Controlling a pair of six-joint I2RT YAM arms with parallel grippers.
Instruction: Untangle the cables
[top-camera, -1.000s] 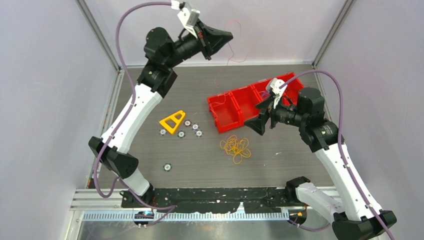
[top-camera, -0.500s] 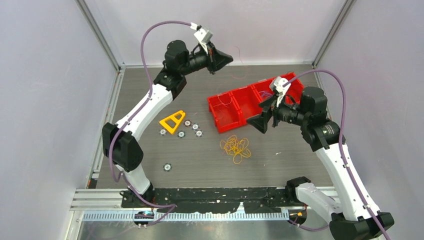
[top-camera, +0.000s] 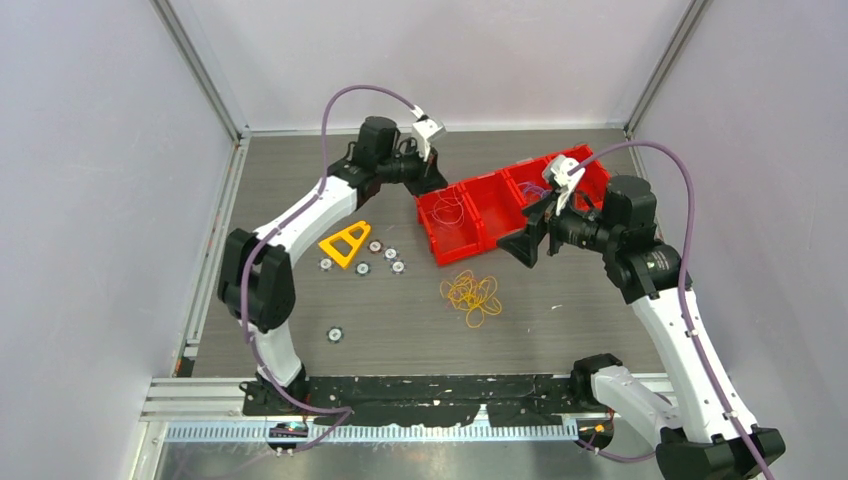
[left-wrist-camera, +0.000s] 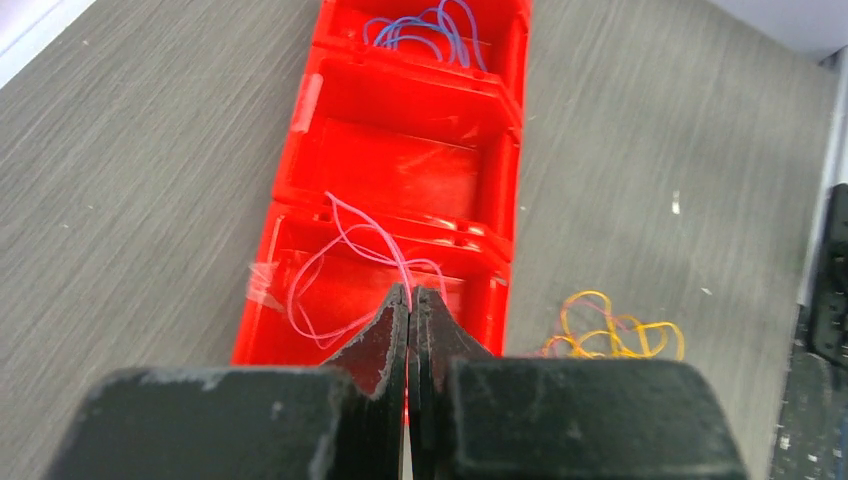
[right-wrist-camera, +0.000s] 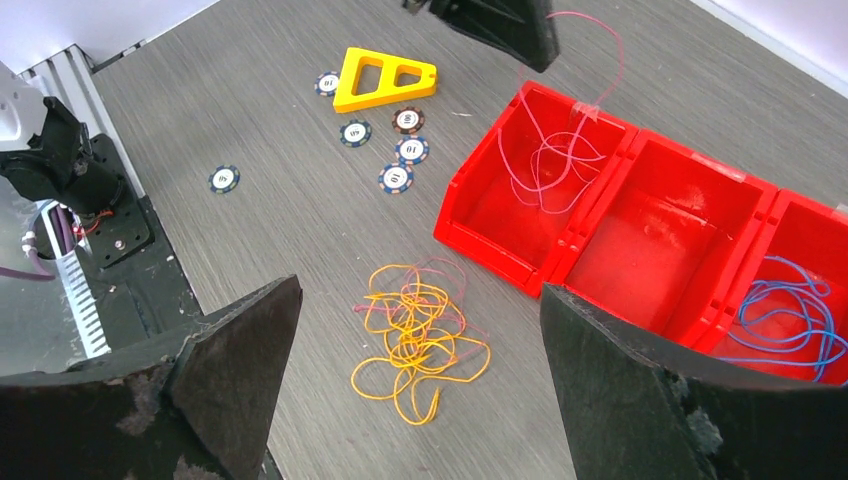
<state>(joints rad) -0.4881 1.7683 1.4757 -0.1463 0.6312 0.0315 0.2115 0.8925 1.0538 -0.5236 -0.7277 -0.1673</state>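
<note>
Overhead, the left gripper (top-camera: 432, 185) sits at the upper-left end of the red four-compartment bin (top-camera: 437, 228), a little above centre frame. Its fingers (left-wrist-camera: 385, 335) are clenched flat together, and the pink cable (left-wrist-camera: 330, 265) runs right up into their tips. In the left wrist view that cable loops down into the bin compartment nearest the lens. In the right wrist view it arcs from the black finger at the top edge down into the leftmost compartment.

The blue cables (right-wrist-camera: 790, 310) lie coiled in the third compartment along the bin, at the right edge of the right wrist view and the top of the left wrist view.

The yellow-orange cables (top-camera: 472, 293) lie in a loose tangle on the grey worktop (top-camera: 560, 330), just below the bin and apart from it, with a reddish strand among them.

The right gripper (top-camera: 515, 250) hangs right of centre overhead, above the bin's lower edge. Its fingers (right-wrist-camera: 240, 370) are spread wide with nothing between them; the tangle shows through the gap.

A yellow triangle (top-camera: 345, 243) and several numbered discs (right-wrist-camera: 410, 150) lie left of the bin.
</note>
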